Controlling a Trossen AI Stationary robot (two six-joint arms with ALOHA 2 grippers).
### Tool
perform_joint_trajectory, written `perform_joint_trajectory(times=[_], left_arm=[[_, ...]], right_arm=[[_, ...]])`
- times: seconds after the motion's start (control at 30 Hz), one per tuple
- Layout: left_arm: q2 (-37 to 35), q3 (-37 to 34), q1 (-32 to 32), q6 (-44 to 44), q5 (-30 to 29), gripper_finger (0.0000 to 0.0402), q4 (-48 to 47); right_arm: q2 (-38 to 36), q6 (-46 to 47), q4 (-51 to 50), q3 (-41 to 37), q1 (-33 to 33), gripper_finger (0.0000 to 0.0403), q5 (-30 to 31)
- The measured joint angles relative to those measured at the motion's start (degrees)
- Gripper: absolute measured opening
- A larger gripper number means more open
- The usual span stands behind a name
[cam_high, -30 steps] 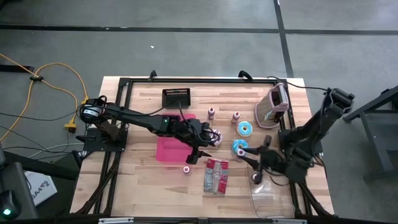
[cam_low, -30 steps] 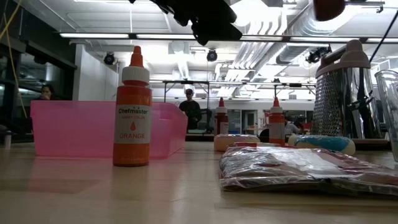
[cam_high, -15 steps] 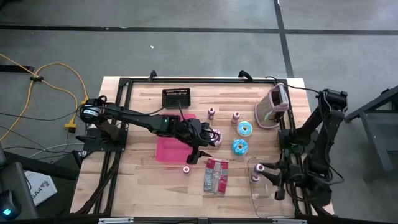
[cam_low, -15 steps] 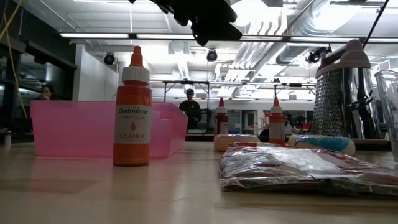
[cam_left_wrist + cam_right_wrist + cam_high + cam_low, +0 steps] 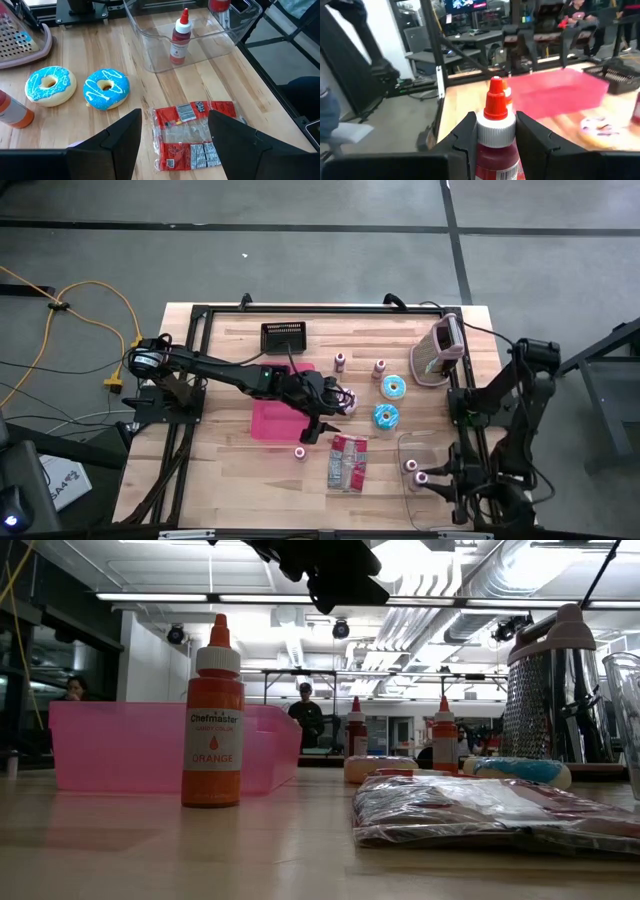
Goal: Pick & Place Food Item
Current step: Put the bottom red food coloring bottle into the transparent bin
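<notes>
While our right gripper (image 5: 492, 137) clamps a red-capped bottle (image 5: 495, 135) above the clear bin (image 5: 425, 470) at lower right, one bottle (image 5: 180, 35) already stands inside, and our left gripper (image 5: 172, 132) hangs open mid-frame

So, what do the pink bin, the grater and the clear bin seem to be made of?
Pink bin: translucent plastic, probably; light shows through its walls. Grater: shiny perforated metal, it seems, with a pale pink rim that looks like plastic. Clear bin: clear plastic most likely, glossy; the wood shows through it.
</notes>
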Motion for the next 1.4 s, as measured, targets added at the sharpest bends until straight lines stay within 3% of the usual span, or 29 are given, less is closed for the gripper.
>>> perform_joint_trajectory(times=[0.4, 0.9, 1.4], left_arm=[[0.0, -0.04, -0.01, -1.55, 0.0, 0.0221, 2.53], [0.01, -0.04, -0.01, -1.31, -0.01, 0.0221, 3.04], [0.02, -0.04, -0.02, -1.29, -0.01, 0.0221, 2.99]], right_arm=[[9.05, 13.27, 0.74, 0.31, 1.92, 0.0093, -0.85], [4.51, 2.29, -0.83, -0.11, 1.82, 0.0093, 0.09], [-0.98, -0.73, -5.6, -0.11, 1.82, 0.0097, 0.5]])
